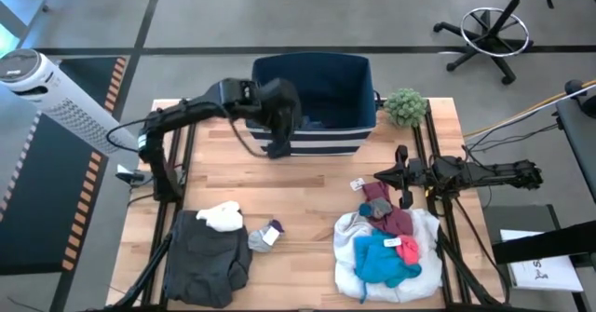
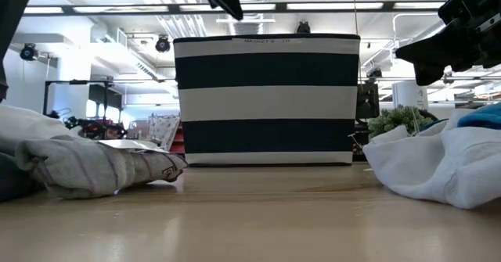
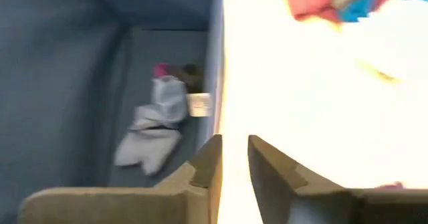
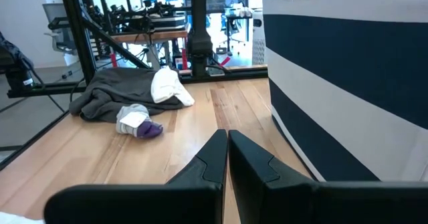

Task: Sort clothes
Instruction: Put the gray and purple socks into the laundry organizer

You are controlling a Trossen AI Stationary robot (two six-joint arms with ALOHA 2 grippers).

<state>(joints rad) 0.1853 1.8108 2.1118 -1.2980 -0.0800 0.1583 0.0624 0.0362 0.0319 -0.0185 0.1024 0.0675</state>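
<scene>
Leftmost, a dark grey garment (image 1: 205, 258) lies on the table (image 1: 307, 186) with a small white piece (image 1: 222, 216) on it and a grey sock (image 1: 264, 237) just beside. Farther along, the left gripper (image 1: 279, 144) hangs at the navy striped bin's (image 1: 317, 144) front rim, fingers slightly parted and empty — a pale garment (image 3: 155, 124), perhaps socks, lies inside. Rightward, the right gripper (image 1: 404, 175) hovers closed above the white, blue, maroon and pink pile (image 1: 386, 251).

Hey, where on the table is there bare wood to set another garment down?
Bare wood lies between the striped bin and the small grey piece, also between the dark grey garment and the white pile. The right front corner is crowded.
</scene>
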